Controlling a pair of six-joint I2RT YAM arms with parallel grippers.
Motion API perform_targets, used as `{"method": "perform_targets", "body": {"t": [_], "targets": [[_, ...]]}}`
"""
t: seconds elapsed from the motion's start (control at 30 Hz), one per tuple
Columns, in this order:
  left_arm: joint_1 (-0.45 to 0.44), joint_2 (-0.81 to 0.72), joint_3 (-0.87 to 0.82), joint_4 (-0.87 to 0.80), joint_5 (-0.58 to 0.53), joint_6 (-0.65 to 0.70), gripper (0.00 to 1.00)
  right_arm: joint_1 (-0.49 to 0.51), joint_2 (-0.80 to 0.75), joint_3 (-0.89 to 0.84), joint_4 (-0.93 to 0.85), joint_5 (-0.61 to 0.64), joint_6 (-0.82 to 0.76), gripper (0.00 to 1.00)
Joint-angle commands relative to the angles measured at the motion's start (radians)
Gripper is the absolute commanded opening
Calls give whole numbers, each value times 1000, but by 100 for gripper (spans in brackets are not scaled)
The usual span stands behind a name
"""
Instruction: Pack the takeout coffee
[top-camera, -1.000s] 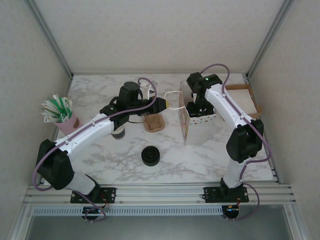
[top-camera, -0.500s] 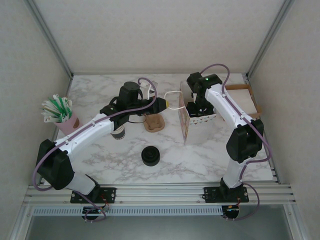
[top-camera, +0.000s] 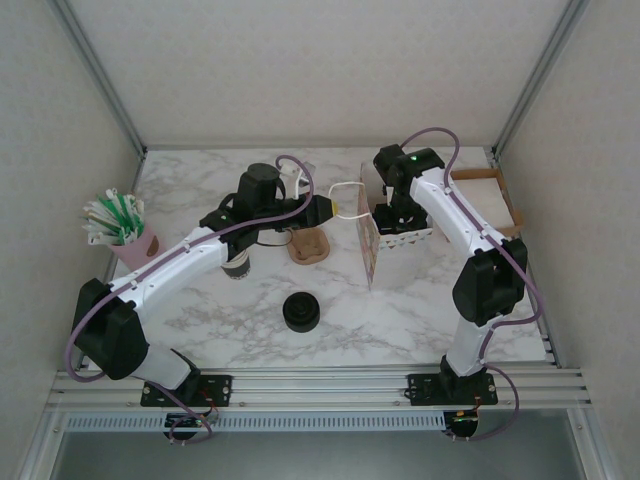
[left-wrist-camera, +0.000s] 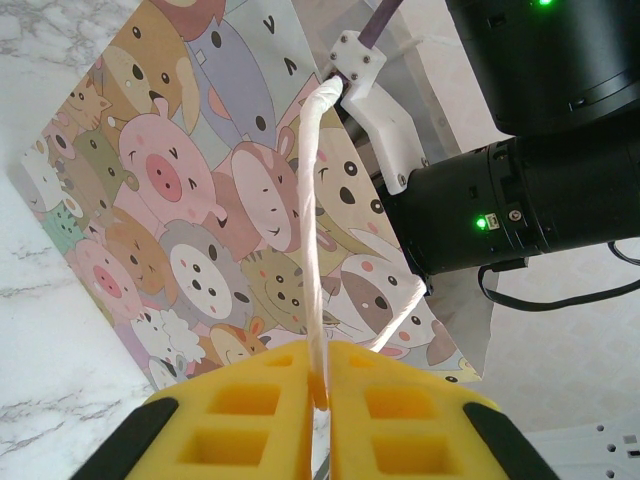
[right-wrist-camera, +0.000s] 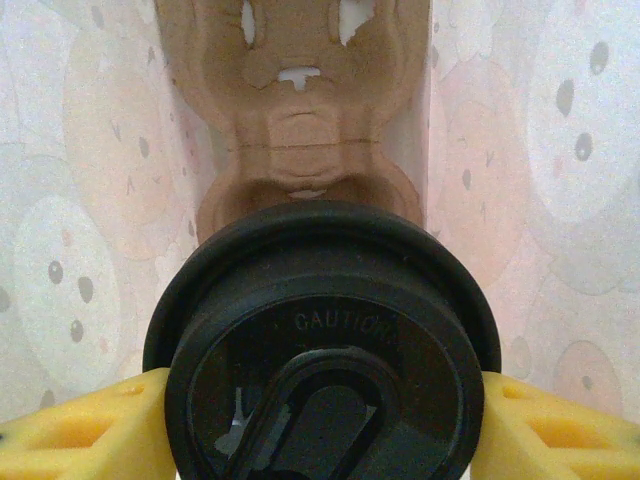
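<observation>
Right wrist view, inside the bag (right-wrist-camera: 80, 250): right gripper (right-wrist-camera: 325, 415) clasps one coffee (right-wrist-camera: 325, 330), one cardboard carrier (right-wrist-camera: 300, 130) beyond. Left wrist view, outside: left gripper (left-wrist-camera: 320, 385) pinches one handle (left-wrist-camera: 308, 220).

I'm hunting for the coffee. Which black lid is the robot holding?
The CAUTION-marked lid between the right tool's yellow fingers; the other lids sit piled on the table.

No change shows across the 3 overhead pictures: the left tool (left-wrist-camera: 320, 385) pinching the white rope handle (left-wrist-camera: 310, 220) and the right tool (right-wrist-camera: 322, 415) gripping the black-lidded paper takeout coffee (right-wrist-camera: 325, 290) sit exactly where they were.
</observation>
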Motion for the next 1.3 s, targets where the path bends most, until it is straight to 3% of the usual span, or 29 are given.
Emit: {"method": "perform_targets", "body": {"t": [0.0, 1.27], "targets": [[6, -30, -5, 24, -15, 6, 12, -2, -23, -6, 0, -14, -9, 65], [6, -27, -1, 18, -18, 5, 12, -8, 24, -118, 105, -31, -9, 65]]}}
